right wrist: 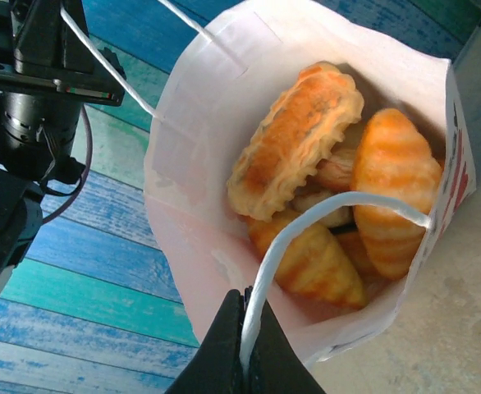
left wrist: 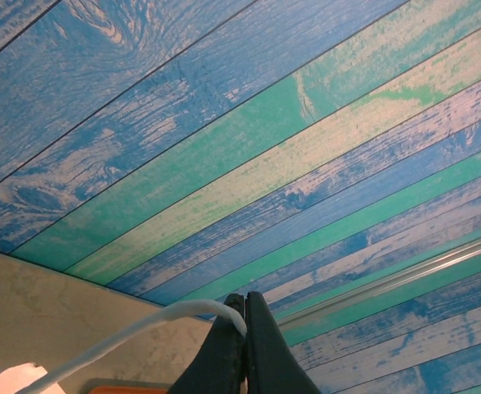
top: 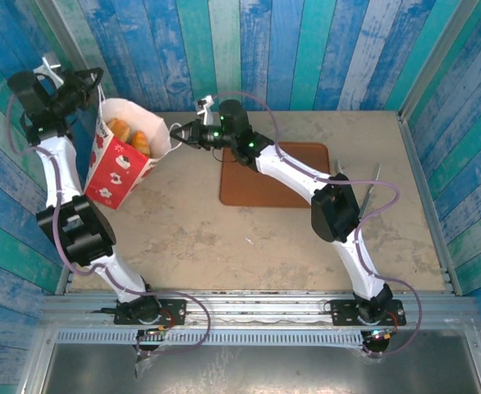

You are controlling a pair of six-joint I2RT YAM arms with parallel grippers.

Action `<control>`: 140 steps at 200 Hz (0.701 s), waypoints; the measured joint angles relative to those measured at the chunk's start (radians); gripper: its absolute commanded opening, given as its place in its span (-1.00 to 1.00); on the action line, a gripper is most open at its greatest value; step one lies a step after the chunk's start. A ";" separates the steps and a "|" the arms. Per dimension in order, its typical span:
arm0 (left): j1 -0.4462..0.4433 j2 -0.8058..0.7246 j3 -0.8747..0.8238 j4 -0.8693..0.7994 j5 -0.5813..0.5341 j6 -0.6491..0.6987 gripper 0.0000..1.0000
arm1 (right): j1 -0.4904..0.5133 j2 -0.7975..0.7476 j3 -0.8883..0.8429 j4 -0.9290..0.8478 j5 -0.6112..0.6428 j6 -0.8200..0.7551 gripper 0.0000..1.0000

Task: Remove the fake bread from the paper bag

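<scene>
One paper bag (top: 119, 160) holds at least four fake bread (right wrist: 294, 144) pieces. Your left gripper (left wrist: 245, 310) and right gripper (right wrist: 244, 308) each pinch one cord handle (right wrist: 306, 212) above its mouth.

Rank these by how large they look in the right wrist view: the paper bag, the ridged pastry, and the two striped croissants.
1. paper bag, largest by far.
2. ridged pastry.
3. right croissant and lower croissant: these look alike and both are partly hidden, so they are left unranked.
</scene>
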 measured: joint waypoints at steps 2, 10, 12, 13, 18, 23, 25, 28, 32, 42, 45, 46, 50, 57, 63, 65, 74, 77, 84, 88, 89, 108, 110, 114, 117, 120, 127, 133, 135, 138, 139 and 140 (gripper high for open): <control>0.000 -0.003 -0.003 -0.002 0.000 0.006 -1.00 | 0.000 0.000 -0.005 0.007 0.000 0.001 -0.99; 0.000 -0.016 -0.019 -0.011 0.003 0.023 -1.00 | 0.001 -0.003 -0.026 0.030 -0.001 0.003 -0.98; 0.000 -0.020 -0.026 -0.014 0.005 0.028 -1.00 | 0.001 -0.004 -0.031 0.032 -0.001 0.003 -0.98; 0.000 -0.020 -0.026 -0.014 0.005 0.028 -1.00 | 0.001 -0.005 -0.039 0.035 -0.001 0.005 -0.99; 0.000 -0.031 -0.043 -0.021 0.008 0.039 -1.00 | 0.001 -0.007 -0.054 0.043 -0.002 0.005 -0.99; 0.000 -0.039 -0.060 -0.024 0.008 0.050 -1.00 | 0.001 -0.010 -0.077 0.053 -0.001 0.007 -0.99; 0.000 -0.042 -0.066 -0.026 0.011 0.054 -1.00 | 0.001 -0.010 -0.084 0.056 -0.002 0.007 -0.99; 0.000 -0.047 -0.076 -0.027 0.012 0.060 -1.00 | 0.001 -0.011 -0.095 0.062 -0.001 0.007 -0.98; 0.000 -0.053 -0.092 -0.030 0.014 0.066 -1.00 | 0.001 -0.014 -0.117 0.063 -0.002 0.007 -0.98; 0.000 -0.063 -0.122 -0.032 0.025 0.083 -1.00 | -0.001 -0.020 -0.161 0.067 -0.002 0.006 -0.98; 0.000 -0.066 -0.130 -0.029 0.026 0.086 -1.00 | -0.001 -0.022 -0.173 0.070 -0.002 0.005 -0.98; 0.000 -0.067 -0.136 -0.031 0.028 0.089 -1.00 | -0.001 -0.023 -0.179 0.070 -0.002 0.005 -0.98; -0.001 -0.070 -0.146 -0.030 0.031 0.091 -1.00 | -0.002 -0.024 -0.193 0.069 -0.002 0.004 -0.98; -0.005 -0.077 -0.169 -0.029 0.035 0.100 -1.00 | -0.003 -0.031 -0.235 0.077 0.001 0.000 -0.98; -0.008 -0.082 -0.185 -0.030 0.038 0.108 -1.00 | -0.003 -0.038 -0.262 0.078 0.003 -0.001 -0.98; -0.008 -0.084 -0.190 -0.031 0.040 0.108 -1.00 | -0.003 -0.041 -0.275 0.080 0.002 -0.001 -0.98; -0.015 -0.086 -0.201 -0.034 0.045 0.123 -1.00 | -0.004 -0.054 -0.317 0.085 0.005 -0.004 -0.98; -0.020 -0.086 -0.203 -0.036 0.046 0.128 -1.00 | -0.004 -0.061 -0.339 0.088 0.007 -0.005 -0.98; -0.031 -0.086 -0.205 -0.043 0.049 0.139 -1.00 | -0.005 -0.071 -0.370 0.093 0.008 -0.006 -0.98; -0.038 -0.086 -0.205 -0.047 0.051 0.146 -1.00 | -0.006 -0.076 -0.382 0.094 0.009 -0.008 -0.98; -0.040 -0.086 -0.205 -0.047 0.051 0.148 -1.00 | -0.007 -0.077 -0.386 0.094 0.009 -0.008 -0.98; -0.086 -0.086 -0.205 -0.058 0.057 0.177 -1.00 | -0.010 -0.103 -0.448 0.113 0.010 -0.011 -0.95; -0.092 -0.086 -0.205 -0.060 0.057 0.180 -1.00 | -0.010 -0.105 -0.454 0.116 0.010 -0.011 -0.95; -0.104 -0.086 -0.205 -0.067 0.059 0.188 -1.00 | -0.011 -0.110 -0.466 0.121 0.010 -0.011 -0.94; -0.112 -0.086 -0.205 -0.071 0.060 0.192 -1.00 | -0.011 -0.115 -0.476 0.126 0.011 -0.011 -0.94; -0.119 -0.086 -0.205 -0.076 0.061 0.197 -1.00 | -0.011 -0.118 -0.484 0.130 0.010 -0.011 -0.94; -0.138 -0.086 -0.206 -0.085 0.063 0.210 -1.00 | -0.013 -0.128 -0.509 0.143 0.014 -0.011 -0.94; -0.153 -0.086 -0.209 -0.091 0.065 0.220 -1.00 | -0.015 -0.137 -0.530 0.154 0.018 -0.011 -0.94; -0.158 -0.086 -0.210 -0.092 0.066 0.223 -1.00 | -0.016 -0.138 -0.536 0.158 0.019 -0.011 -0.94; -0.164 -0.086 -0.212 -0.093 0.068 0.228 -1.00 | -0.017 -0.142 -0.546 0.163 0.023 -0.010 -0.94; -0.167 -0.086 -0.212 -0.093 0.068 0.230 -1.00 | -0.018 -0.143 -0.552 0.168 0.024 -0.010 -0.94; -0.169 -0.086 -0.213 -0.094 0.068 0.231 -1.00 | -0.018 -0.143 -0.552 0.168 0.024 -0.010 -0.94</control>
